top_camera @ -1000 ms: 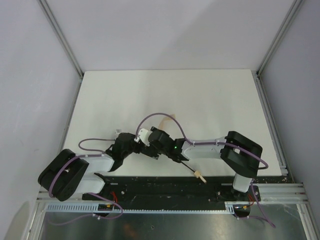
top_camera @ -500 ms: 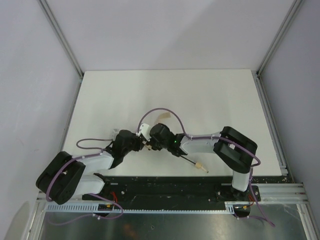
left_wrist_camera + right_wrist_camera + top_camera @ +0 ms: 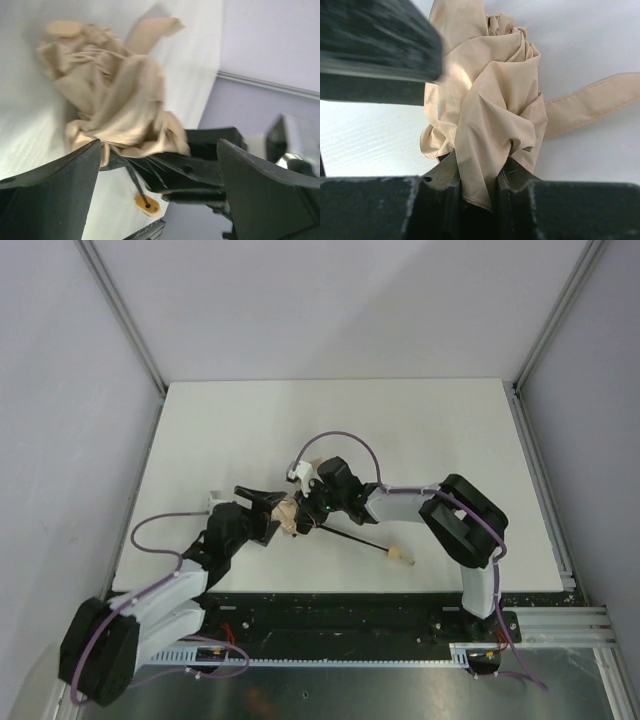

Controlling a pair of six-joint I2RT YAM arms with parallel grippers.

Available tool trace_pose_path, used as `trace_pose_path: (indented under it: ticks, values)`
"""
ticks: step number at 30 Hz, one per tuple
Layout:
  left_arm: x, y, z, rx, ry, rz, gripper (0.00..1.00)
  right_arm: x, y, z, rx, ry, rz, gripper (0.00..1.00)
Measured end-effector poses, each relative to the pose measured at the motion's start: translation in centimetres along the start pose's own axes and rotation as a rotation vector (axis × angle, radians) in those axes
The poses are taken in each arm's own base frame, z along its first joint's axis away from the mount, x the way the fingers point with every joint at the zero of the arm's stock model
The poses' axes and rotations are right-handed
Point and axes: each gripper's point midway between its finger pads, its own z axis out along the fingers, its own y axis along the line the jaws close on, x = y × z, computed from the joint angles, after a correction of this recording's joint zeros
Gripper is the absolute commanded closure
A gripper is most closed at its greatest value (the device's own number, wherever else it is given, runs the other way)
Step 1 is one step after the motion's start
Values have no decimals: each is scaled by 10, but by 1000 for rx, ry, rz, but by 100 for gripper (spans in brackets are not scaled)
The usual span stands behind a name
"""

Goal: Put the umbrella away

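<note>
The right arm is sitting farther up the table [image 3: 420, 430] than before. Now the left gripper [image 3: 270, 512] is gaping wide beside the umbrella [image 3: 490, 100] lying mid-table; the right gripper [image 3: 477, 192] is pinching only loose cloth, risking it slipping free.

Seen from above, part of the umbrella [image 3: 289, 518] lies hidden under the right gripper [image 3: 303, 512] and left gripper [image 3: 270, 512]. Some tan cloth, the black shaft and the handle show, and any loop on the handle [image 3: 400, 558] is too small to tell. In the right wrist view, the fabric's near end is hidden between the fingers [image 3: 515, 190], and the left gripper's finger [image 3: 375, 45] at upper left is blurred.
</note>
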Motion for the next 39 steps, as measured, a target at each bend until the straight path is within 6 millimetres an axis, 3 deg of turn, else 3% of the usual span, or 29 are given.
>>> trace_pose_path:
  ticks: [5, 11, 19, 23, 29, 37, 39]
  values:
    - [-9, -25, -24, 135, -14, 36, 1, -2, 3, 4, -54, -6, 56, 100]
    - [-16, -14, -33, 113, -26, 45, 1, -2, 1, 4, -104, -8, 150, 100]
    - [-6, 19, -18, -65, 23, 78, 1, 0, 1, 2, -155, 19, 281, 100]
    - [-2, 16, -11, -86, 16, 117, 1, 1, 3, 2, -184, 32, 323, 100]
    - [-16, 6, -2, -29, -84, 139, 3, 4, 10, 0, -244, 51, 364, 100]
    - [-3, 38, 6, -99, -62, 143, 3, 11, 12, -10, -312, 87, 487, 100]
    - [1, 38, 5, -91, -57, 130, 3, 12, 14, -10, -337, 94, 519, 100]
